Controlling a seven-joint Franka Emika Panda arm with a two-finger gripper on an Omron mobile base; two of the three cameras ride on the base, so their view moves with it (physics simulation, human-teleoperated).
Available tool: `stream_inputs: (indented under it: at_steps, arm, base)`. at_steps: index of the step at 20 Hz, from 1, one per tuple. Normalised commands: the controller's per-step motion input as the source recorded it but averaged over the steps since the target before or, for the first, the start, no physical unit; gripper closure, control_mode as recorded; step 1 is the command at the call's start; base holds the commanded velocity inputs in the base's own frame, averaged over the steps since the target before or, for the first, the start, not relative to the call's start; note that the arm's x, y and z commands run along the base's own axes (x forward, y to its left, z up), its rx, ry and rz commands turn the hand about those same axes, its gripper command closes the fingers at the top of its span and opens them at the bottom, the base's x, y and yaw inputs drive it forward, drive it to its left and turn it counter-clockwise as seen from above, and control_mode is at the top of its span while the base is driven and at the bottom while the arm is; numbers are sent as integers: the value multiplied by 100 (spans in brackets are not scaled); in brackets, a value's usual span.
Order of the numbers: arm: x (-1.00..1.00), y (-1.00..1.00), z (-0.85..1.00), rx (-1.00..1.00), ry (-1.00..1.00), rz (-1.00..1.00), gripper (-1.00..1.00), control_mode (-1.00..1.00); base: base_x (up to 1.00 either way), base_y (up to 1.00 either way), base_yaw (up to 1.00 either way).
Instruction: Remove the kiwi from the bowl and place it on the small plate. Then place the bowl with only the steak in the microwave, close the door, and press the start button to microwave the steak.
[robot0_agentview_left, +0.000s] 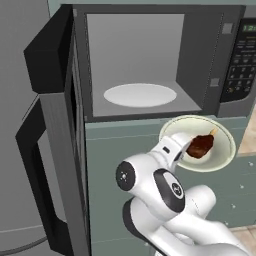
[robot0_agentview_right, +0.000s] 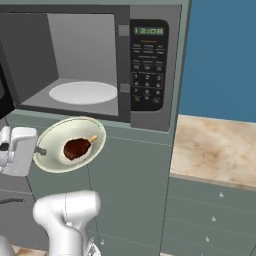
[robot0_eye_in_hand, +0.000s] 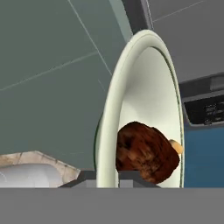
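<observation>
A pale green bowl (robot0_agentview_left: 224, 150) (robot0_agentview_right: 52, 157) (robot0_eye_in_hand: 144, 87) hangs in the air just below the microwave's opening, tilted toward the cameras. A brown steak (robot0_agentview_left: 201, 145) (robot0_agentview_right: 76, 147) (robot0_eye_in_hand: 146, 151) with a tan bone end lies inside it. My gripper (robot0_agentview_left: 186, 149) (robot0_agentview_right: 40, 151) (robot0_eye_in_hand: 107, 178) is shut on the bowl's rim, one finger on each side of the wall. The microwave (robot0_agentview_left: 150, 60) (robot0_agentview_right: 145, 120) stands open, with its white turntable (robot0_agentview_left: 140, 94) (robot0_agentview_right: 83, 92) bare. Kiwi and small plate are out of view.
The microwave door (robot0_agentview_left: 52, 125) is swung wide to the left, its handle toward me. The keypad (robot0_agentview_left: 242, 65) (robot0_agentview_right: 147, 70) sits on the right side of the oven. A beige counter (robot0_agentview_right: 215, 145) lies to the right, with grey-green cabinet fronts (robot0_agentview_right: 130, 190) below.
</observation>
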Motion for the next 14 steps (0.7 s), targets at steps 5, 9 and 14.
stream_inputs:
  at_steps: [5, 9, 14]
  arm:
    - [15, 24, 93, -8, -3, 4, 100, -100]
    - [29, 42, 73, -13, 1, 6, 100, -100]
    - [53, 28, 54, -12, 6, 12, 100, -100]
  base:
    - [0, 0, 0]
    - [0, 0, 0]
    - [0, 0, 0]
